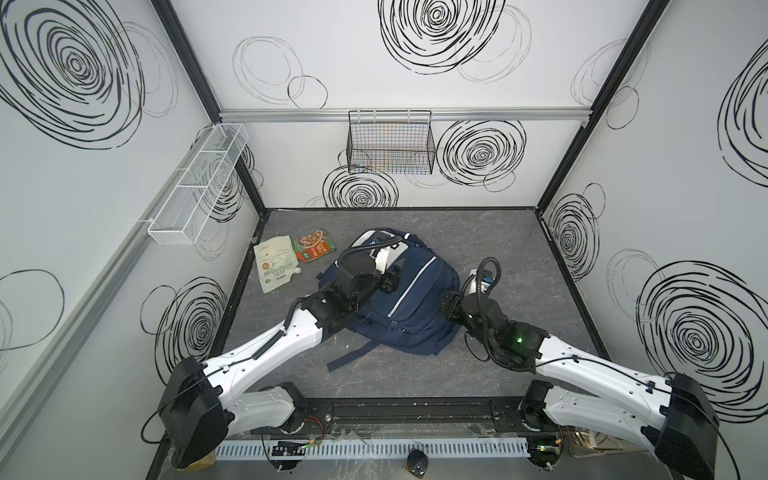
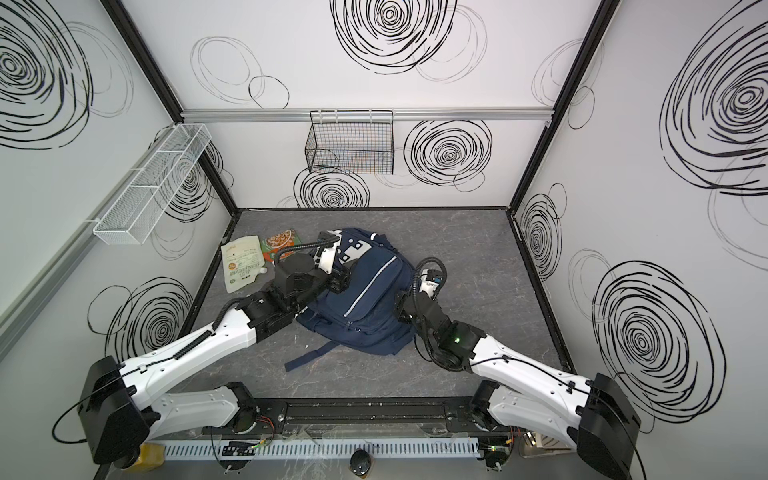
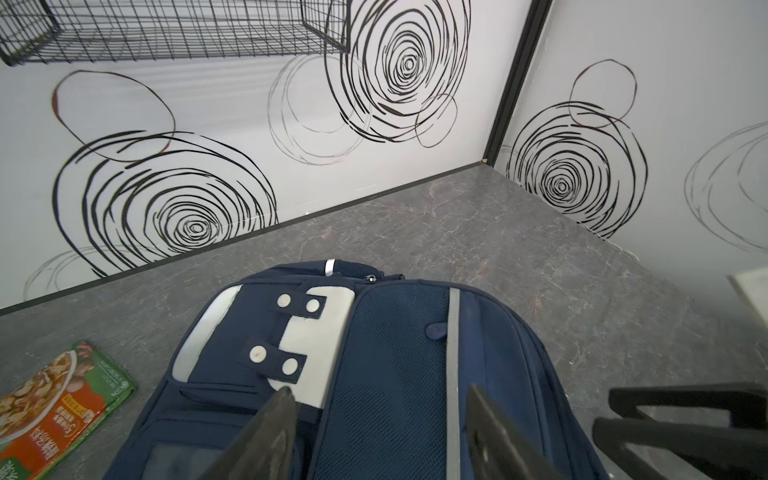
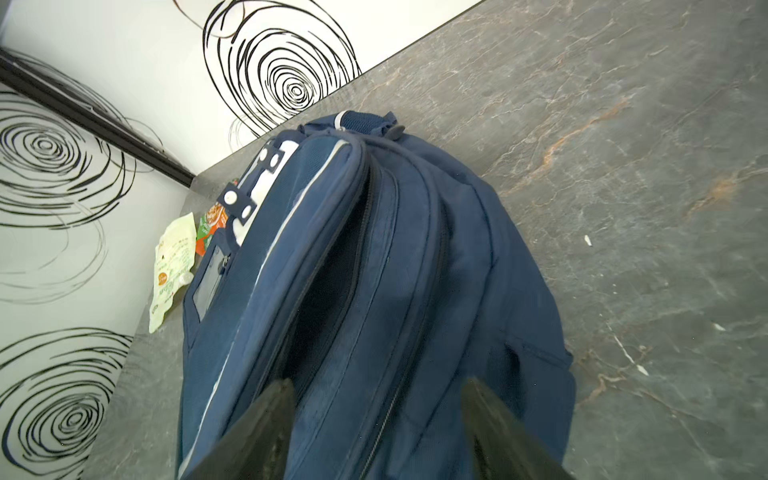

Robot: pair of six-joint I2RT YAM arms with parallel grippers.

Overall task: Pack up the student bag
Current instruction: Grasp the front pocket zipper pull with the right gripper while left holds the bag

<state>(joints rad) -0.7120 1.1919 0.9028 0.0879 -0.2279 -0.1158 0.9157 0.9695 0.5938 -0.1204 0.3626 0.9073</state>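
The student bag (image 1: 415,303) (image 2: 370,309), a navy backpack with white stripes and a white face patch, lies flat mid-table in both top views. My left gripper (image 1: 392,280) (image 3: 379,388) hovers over its upper left part, open, with the mesh front panel (image 3: 395,353) and part of the white face patch showing between the fingers. My right gripper (image 1: 448,305) (image 4: 378,380) is at the bag's right side, open, straddling a zip seam without gripping it. In the right wrist view the bag (image 4: 457,249) shows a pocket (image 4: 328,291) gaping dark along its zip.
A cream spouted pouch (image 1: 276,264) and a green-orange food packet (image 1: 312,245) lie left of the bag, near the left wall. A loose strap (image 1: 353,353) trails toward the front. A black wire basket (image 1: 390,143) hangs on the back wall, a white mesh shelf (image 1: 199,183) on the left wall.
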